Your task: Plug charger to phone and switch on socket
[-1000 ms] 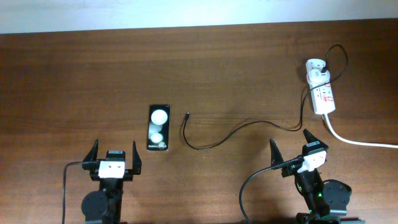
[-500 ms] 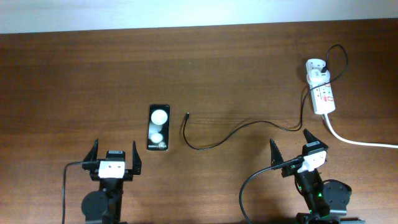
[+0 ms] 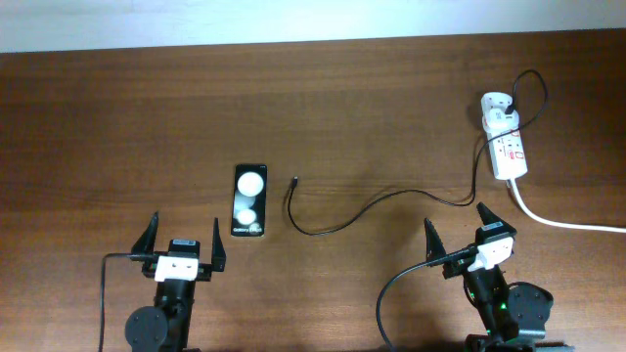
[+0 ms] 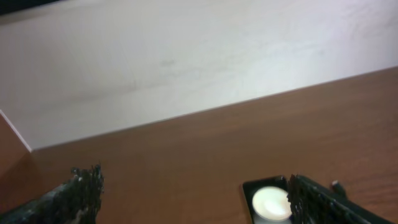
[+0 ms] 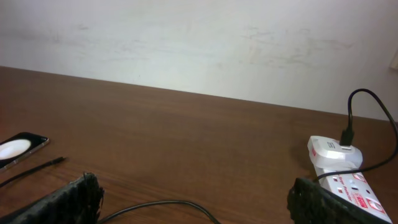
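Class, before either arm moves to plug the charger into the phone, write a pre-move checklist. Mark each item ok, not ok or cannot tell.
1. The left gripper is open and empty: ok.
2. The right gripper is open and empty: ok.
3. The charger plug tip lies free on the table, beside the phone and apart from it: ok.
4. The phone lies flat with nothing on it: ok.
5. The adapter sits in the socket: ok.
6. Socket switch on or off: cannot tell.

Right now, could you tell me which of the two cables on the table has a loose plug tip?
The thin black cable: its tip lies free beside the black phone; the thick white cord runs out of view.
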Available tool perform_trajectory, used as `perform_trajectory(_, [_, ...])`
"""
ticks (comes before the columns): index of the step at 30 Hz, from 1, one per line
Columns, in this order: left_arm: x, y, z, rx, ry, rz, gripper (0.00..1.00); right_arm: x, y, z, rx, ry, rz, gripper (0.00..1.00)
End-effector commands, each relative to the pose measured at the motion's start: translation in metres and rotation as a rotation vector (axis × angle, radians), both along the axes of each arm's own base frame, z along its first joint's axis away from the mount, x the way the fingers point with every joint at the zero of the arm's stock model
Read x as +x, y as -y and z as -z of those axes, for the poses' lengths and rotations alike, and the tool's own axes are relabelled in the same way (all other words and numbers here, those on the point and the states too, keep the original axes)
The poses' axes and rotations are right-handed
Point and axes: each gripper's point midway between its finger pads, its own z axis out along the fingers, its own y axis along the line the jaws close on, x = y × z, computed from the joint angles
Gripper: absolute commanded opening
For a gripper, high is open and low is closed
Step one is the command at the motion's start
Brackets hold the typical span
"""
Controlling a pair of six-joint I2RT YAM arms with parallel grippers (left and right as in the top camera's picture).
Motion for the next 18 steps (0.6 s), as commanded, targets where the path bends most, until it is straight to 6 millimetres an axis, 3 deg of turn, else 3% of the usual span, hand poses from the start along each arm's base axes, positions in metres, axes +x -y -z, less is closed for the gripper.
perform_trajectory(1, [0.002,0.005,-0.010,0.010,0.003,0.032,0.99,-0.001,-0.003,0.002,0.007,-0.005,-0.016,0.99])
perform_trajectory(8, [0.014,0.024,-0.047,0.059,-0.036,0.147,0.99,-0.001,-0.003,0.002,0.007,-0.005,-0.016,0.99])
perform_trajectory(13, [0.050,0.042,-0.078,0.036,-0.158,0.270,0.99,-0.001,-0.003,0.002,0.007,-0.005,-0.016,0.99])
perform_trajectory(18, [0.098,0.057,-0.082,-0.027,-0.389,0.382,0.99,-0.001,-0.003,0.002,0.007,-0.005,-0.016,0.99])
